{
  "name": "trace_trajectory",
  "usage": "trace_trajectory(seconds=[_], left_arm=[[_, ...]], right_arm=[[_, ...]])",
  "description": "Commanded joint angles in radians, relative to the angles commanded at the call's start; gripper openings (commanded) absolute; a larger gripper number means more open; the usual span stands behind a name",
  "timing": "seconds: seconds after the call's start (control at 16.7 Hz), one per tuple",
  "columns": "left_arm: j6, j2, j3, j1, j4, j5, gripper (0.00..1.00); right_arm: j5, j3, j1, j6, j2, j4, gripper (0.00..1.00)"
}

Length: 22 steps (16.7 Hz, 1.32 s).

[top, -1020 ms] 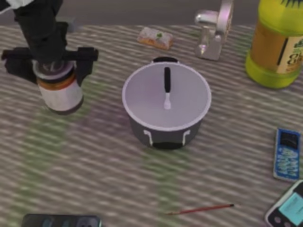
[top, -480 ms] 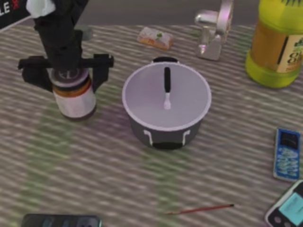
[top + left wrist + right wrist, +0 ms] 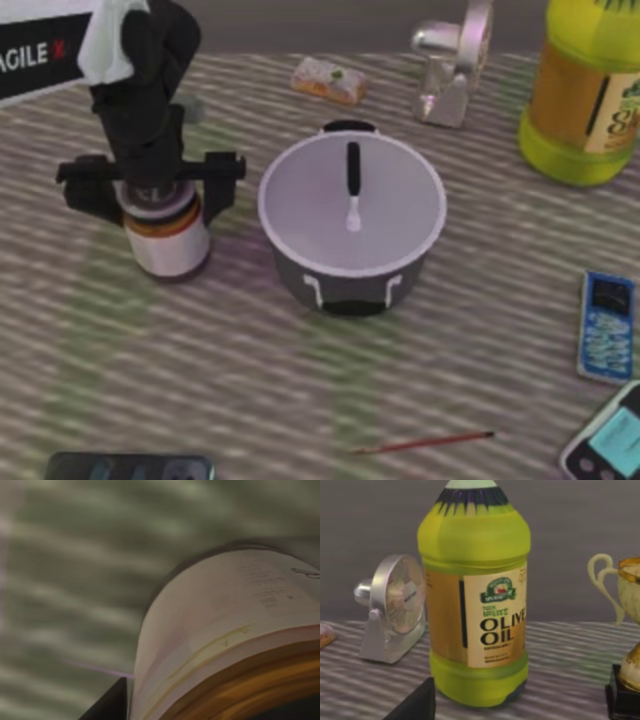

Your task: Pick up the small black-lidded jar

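Top view: striped grey-green woven tabletop [image 3: 200, 340], dark backdrop along 12 o'clock. Left gripper [image 3: 152, 182] sits at roughly 10 o'clock of the table, fingers clamped on the lid end of the small cylindrical glass jar with white label and orange band [image 3: 168, 232]; the black lid is mostly hidden under the wrist. Judging by the shadow at its base the jar looks lifted off or barely clear of the surface, can't confirm. Grasp looks done, what's left is a clean raise. Nearest obstacle: grey lidded pot with black handle [image 3: 351, 222] at 3 o'clock of the jar, near but apart. Well away: wrapped snack bar [image 3: 327, 79] at 12 o'clock, small silver desk fan [image 3: 452, 72], large yellow-green olive oil bottle [image 3: 585, 95] at 1–2 o'clock, blue phone [image 3: 606, 326] at 3–4 o'clock, another handset [image 3: 606, 437] at 4–5 o'clock, red pencil [image 3: 424, 441] at 5 o'clock, dark device [image 3: 128, 466] at 7 o'clock. Straight up looks unobstructed

Left wrist view: jar wall fills the lower right of the frame, white label and orange band, tabletop beyond; one dark fingertip [image 3: 107, 705] beside the glass

Right wrist view: right arm parked off the top view; its finger state I cannot tell. It faces the oil bottle, fan beside it, gold trophy cup [image 3: 627, 625] at the edge
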Motion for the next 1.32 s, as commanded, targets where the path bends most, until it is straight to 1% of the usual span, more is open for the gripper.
trace_trajectory(seconds=[0.18, 0.96, 1.02, 1.32], left_arm=[[0.000, 0.000, 0.000, 0.000, 0.000, 0.000, 0.00], [0.000, 0.000, 0.000, 0.000, 0.000, 0.000, 0.98], [0.000, 0.000, 0.000, 0.000, 0.000, 0.000, 1.00], [0.000, 0.000, 0.000, 0.000, 0.000, 0.000, 1.00]], right_arm=[[0.000, 0.000, 0.000, 0.000, 0.000, 0.000, 1.00], [0.000, 0.000, 0.000, 0.000, 0.000, 0.000, 1.00], [0.000, 0.000, 0.000, 0.000, 0.000, 0.000, 1.00], [0.000, 0.000, 0.000, 0.000, 0.000, 0.000, 1.00]])
